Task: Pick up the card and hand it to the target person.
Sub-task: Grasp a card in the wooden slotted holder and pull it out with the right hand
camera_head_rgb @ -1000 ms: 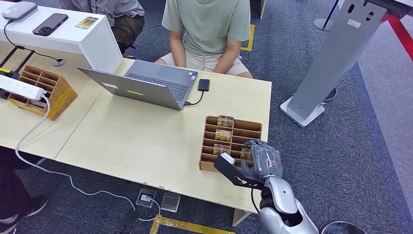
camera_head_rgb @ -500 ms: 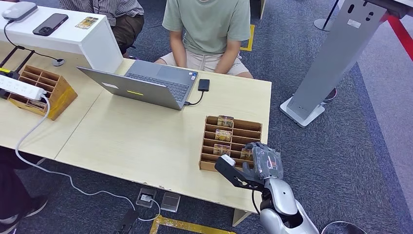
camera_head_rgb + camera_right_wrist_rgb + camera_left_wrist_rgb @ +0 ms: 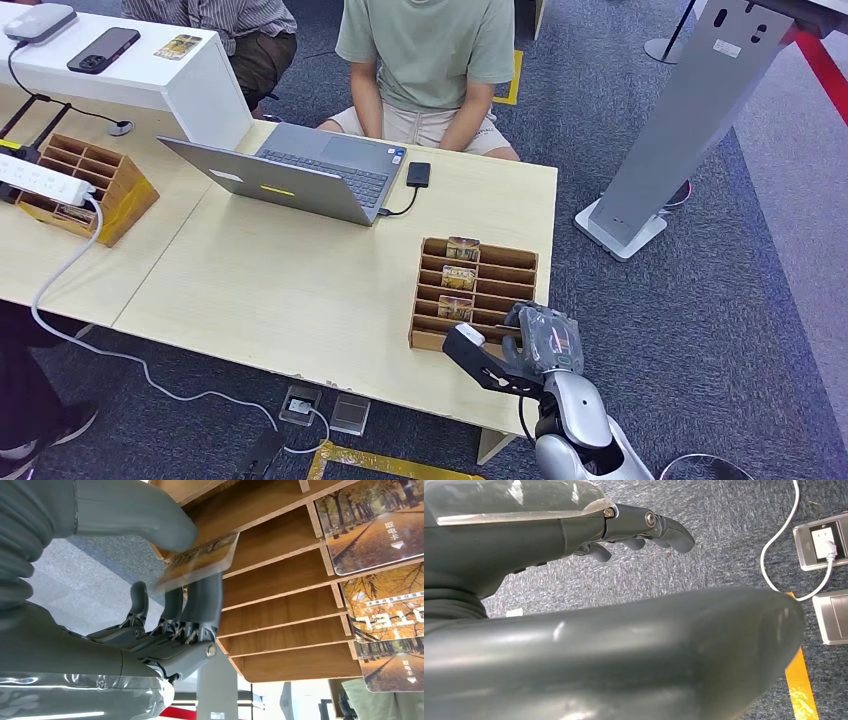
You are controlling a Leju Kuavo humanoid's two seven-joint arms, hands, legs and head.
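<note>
A wooden card holder (image 3: 521, 262) with slotted rows stands at the table's near right, with cards (image 3: 460, 277) upright in its left column. My right hand (image 3: 546, 336) hovers at the holder's near right corner. In the right wrist view the right hand (image 3: 170, 645) pinches a card (image 3: 200, 562) printed with autumn trees between thumb and fingers, just clear of the holder (image 3: 280, 575). More such cards (image 3: 375, 530) sit in the slots beside it. A person in a green shirt (image 3: 425, 55) sits across the table. My left hand (image 3: 624, 530) hangs over the carpet, fingers loosely extended, holding nothing.
An open laptop (image 3: 300, 175) and a black drive (image 3: 418, 173) lie in front of the seated person. Another wooden holder (image 3: 90, 185) and a power strip (image 3: 45, 180) sit at the left. A grey stand (image 3: 690, 110) rises to the right. Floor sockets (image 3: 824, 542) lie below.
My right hand has drawn back a little toward the table's near edge, bringing the card out of its slot in the holder. Nothing else has moved.
</note>
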